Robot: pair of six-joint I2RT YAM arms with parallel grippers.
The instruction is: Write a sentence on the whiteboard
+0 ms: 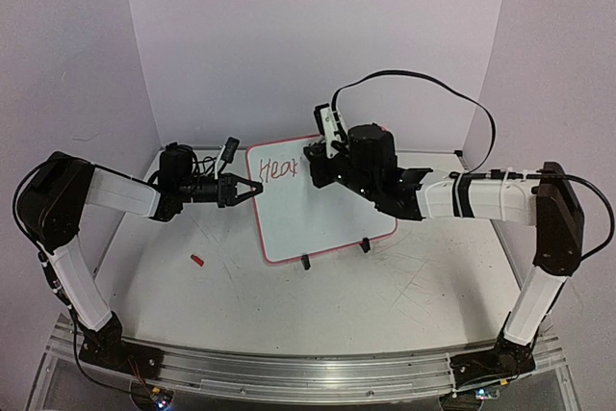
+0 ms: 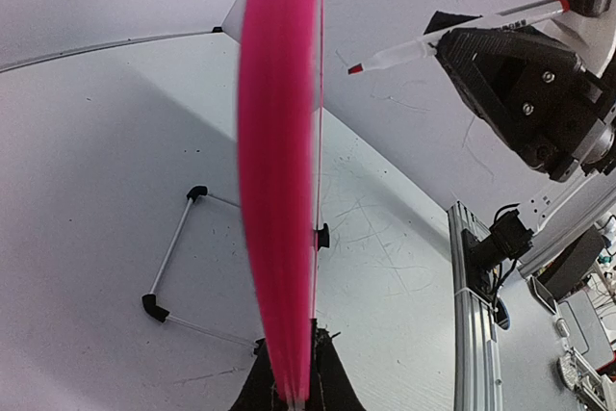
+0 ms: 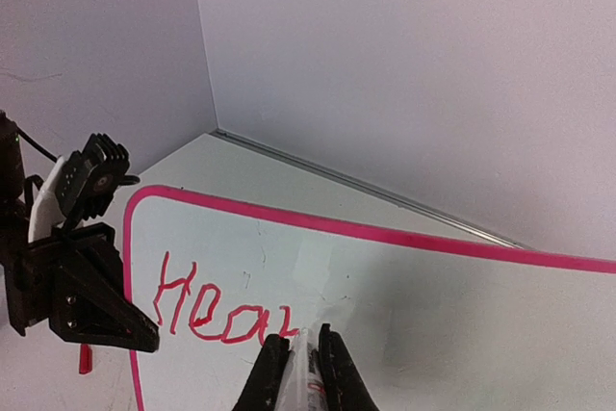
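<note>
The whiteboard stands tilted on two black clip feet mid-table, with a pink rim and "Hear" written in red at its upper left. My left gripper is shut on the board's left edge; in the left wrist view the rim runs edge-on up from between the fingers. My right gripper is shut on a white marker with a red tip. In the right wrist view the marker sits between the fingers, its tip a little off the board just right of the last letter.
A small red cap lies on the table left of the board. A thin wire stand with black ends lies behind the board. Walls close in the back and both sides. An aluminium rail runs along the near edge.
</note>
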